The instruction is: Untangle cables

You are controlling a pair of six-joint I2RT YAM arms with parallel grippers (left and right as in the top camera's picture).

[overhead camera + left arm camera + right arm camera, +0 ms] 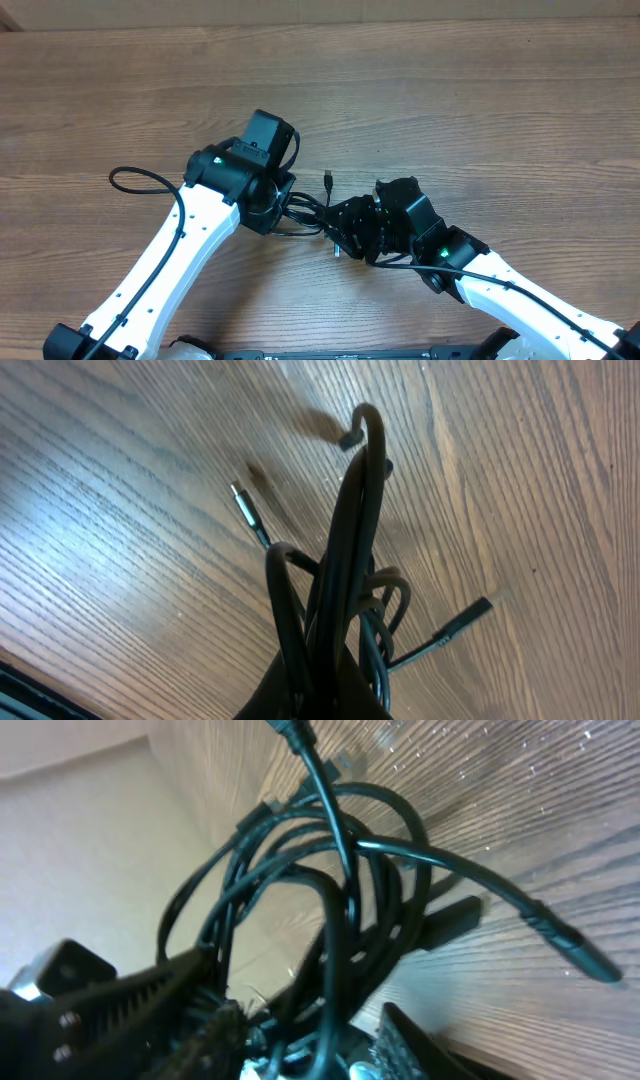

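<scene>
Showed a black tangle of cables [310, 206] near the middle of a wooden bench [470, 90], bunched between two arms. Found the left gripper [322, 698] clamped fully closed on the cables, strands rising as a bundle from its fingers, with a silvery plug [241, 501] and a black plug [466, 614] sticking out sideways. Saw the right gripper [310, 1045] partly parted, loops threaded between its fingers; could not tell whether gripped or only touched.
</scene>
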